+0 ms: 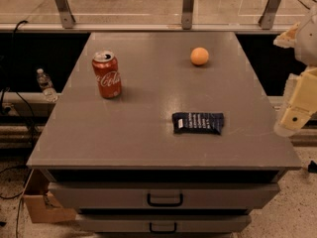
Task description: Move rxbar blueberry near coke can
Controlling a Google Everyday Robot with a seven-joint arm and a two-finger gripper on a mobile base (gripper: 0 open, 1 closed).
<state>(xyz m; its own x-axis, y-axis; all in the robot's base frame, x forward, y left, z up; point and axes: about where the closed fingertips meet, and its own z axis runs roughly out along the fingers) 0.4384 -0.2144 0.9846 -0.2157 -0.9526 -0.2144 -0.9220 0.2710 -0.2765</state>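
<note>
The rxbar blueberry [197, 122] is a flat dark navy wrapper with white lettering, lying lengthwise on the grey table top [148, 138], right of centre and towards the front. The coke can [106, 75] is red with white script and a silver top, standing upright on the left half of the table, well apart from the bar. My gripper [293, 114], cream-coloured, hangs at the right edge of the view, beyond the table's right side and to the right of the bar, touching nothing.
A small round orange fruit [199, 56] sits at the back right of the table. Two drawers with handles [165, 200] are below the top. A water bottle [46, 85] stands on a ledge to the left. A glass railing [187, 6] runs behind.
</note>
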